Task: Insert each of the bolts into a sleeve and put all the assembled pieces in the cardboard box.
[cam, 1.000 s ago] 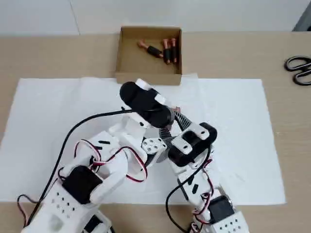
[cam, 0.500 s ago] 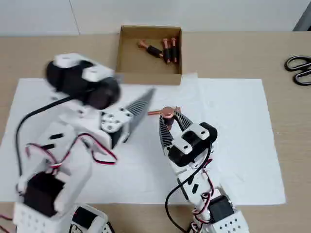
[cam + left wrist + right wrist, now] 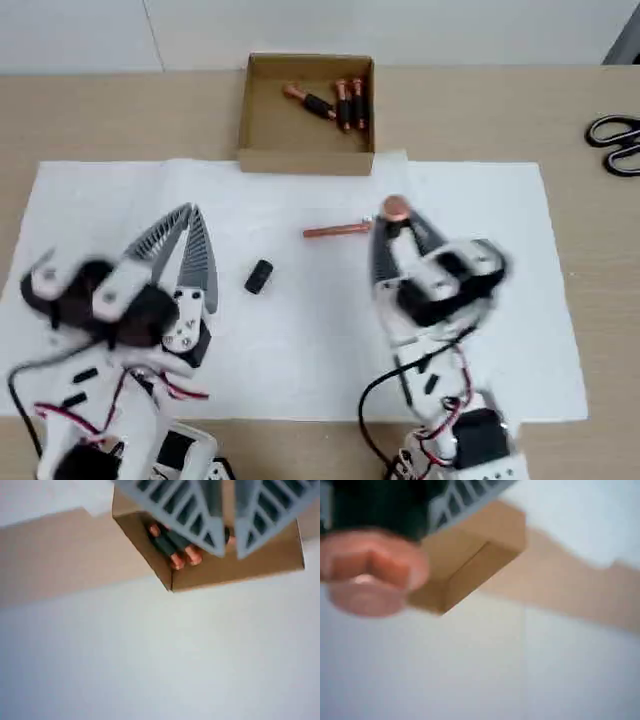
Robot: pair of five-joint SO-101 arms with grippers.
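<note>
We judged the step in hand to be carrying an assembled bolt and sleeve to the cardboard box. The right gripper (image 3: 397,222) was clamped on a copper-coloured, round-headed metal bolt (image 3: 396,207) with a sleeve on it, over the middle of the white paper sheet (image 3: 500,300) on the bench (image 3: 100,110). A second copper-coloured bolt (image 3: 335,230) lay just beside it. Another short black cylindrical sleeve (image 3: 259,276) lay between the two arms, nearer the left gripper (image 3: 188,212), whose jaws stood slightly apart and empty. The open brown cardboard box (image 3: 305,160) at the sheet's far edge held assembled pieces (image 3: 335,103). Next, we reckoned, the right gripper would have to put the held assembled piece in the box.

Assembled pieces (image 3: 343,104) in cardboard box (image 3: 305,160), bolt (image 3: 335,230) before it, sleeve (image 3: 259,276) left of bolt
</note>
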